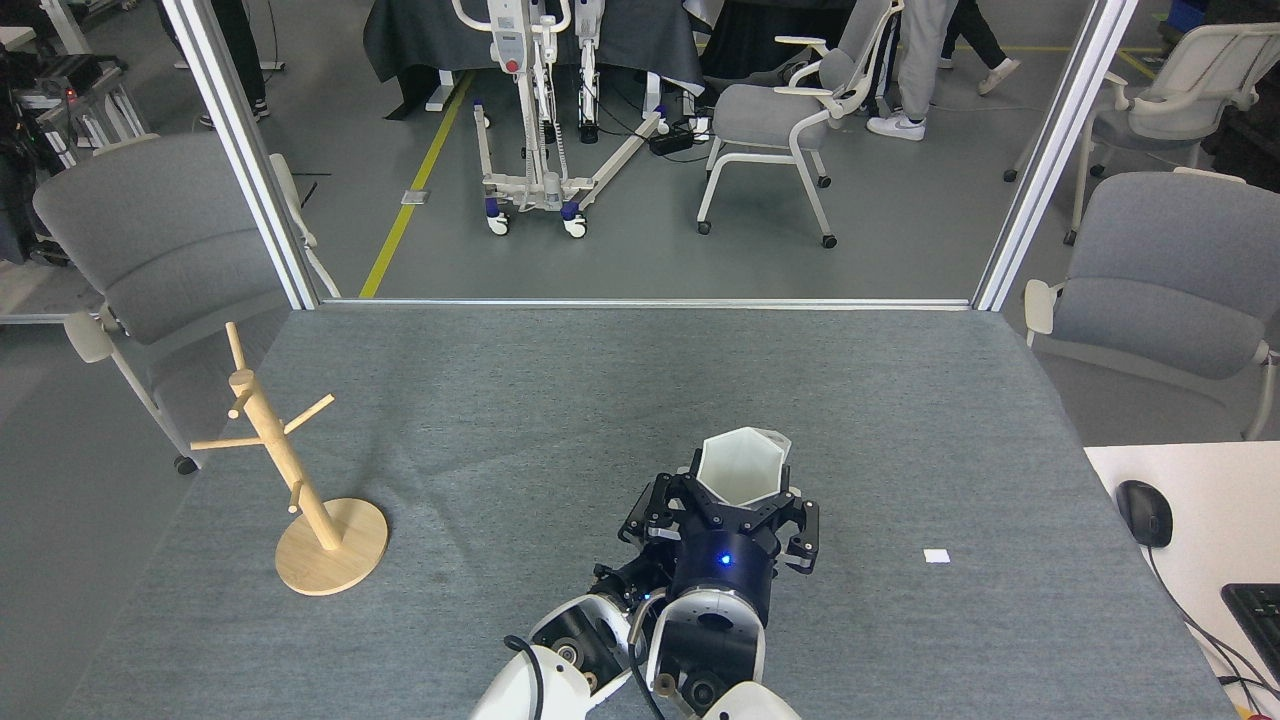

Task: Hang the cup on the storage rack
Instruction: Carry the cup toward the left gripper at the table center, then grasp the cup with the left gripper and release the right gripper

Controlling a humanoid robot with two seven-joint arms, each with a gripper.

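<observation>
The main risk is a fumble at the middle of the lower frame, where both arms crowd together. The right gripper point(742, 500) has its dark fingers closed around the lower body of the cup point(742, 465), which sits mouth-up and pokes out above the fingers toward the centre of the frame. The left gripper point(650, 545) is tucked tight against it on its left side (mostly hidden behind the right wrist, so I cannot tell whether it is spread or closed). If a handover is intended, the faceted, tapering sides could slip, or the two sets of fingers could knock together and tip the cup onto the grey table point(560, 400). The storage rack point(290, 470) stands well apart at the lower left of the frame, so a long carry remains; a peg could be missed or the slim post toppled.
</observation>
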